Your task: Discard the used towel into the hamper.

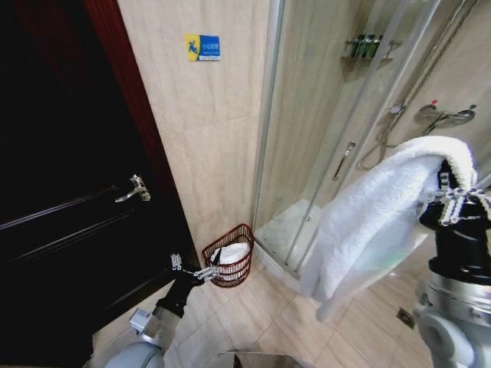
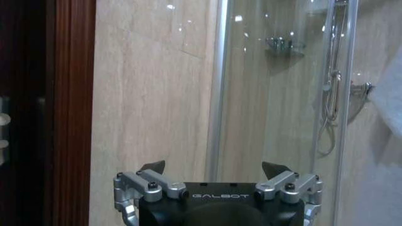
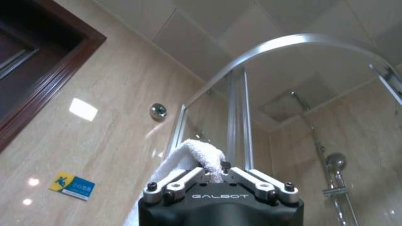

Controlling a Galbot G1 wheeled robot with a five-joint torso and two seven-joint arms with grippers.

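Observation:
A white towel (image 1: 368,222) hangs from my right gripper (image 1: 454,193), which is raised high at the right. In the right wrist view that gripper (image 3: 213,172) is shut on a fold of the towel (image 3: 195,155). The hamper (image 1: 230,274), a small reddish-brown wire basket, stands on the floor against the wall beside the shower. A white cloth (image 1: 232,252) lies inside it. My left gripper (image 1: 196,270) hangs low, just left of the hamper's rim. In the left wrist view it (image 2: 213,167) is open with nothing between its fingers.
A dark wooden door (image 1: 69,192) with a metal handle (image 1: 134,188) stands at the left. The curved glass shower enclosure (image 1: 330,138) takes up the right. A blue sign (image 1: 202,47) is on the tiled wall. A floor drain (image 1: 404,315) lies near my right arm.

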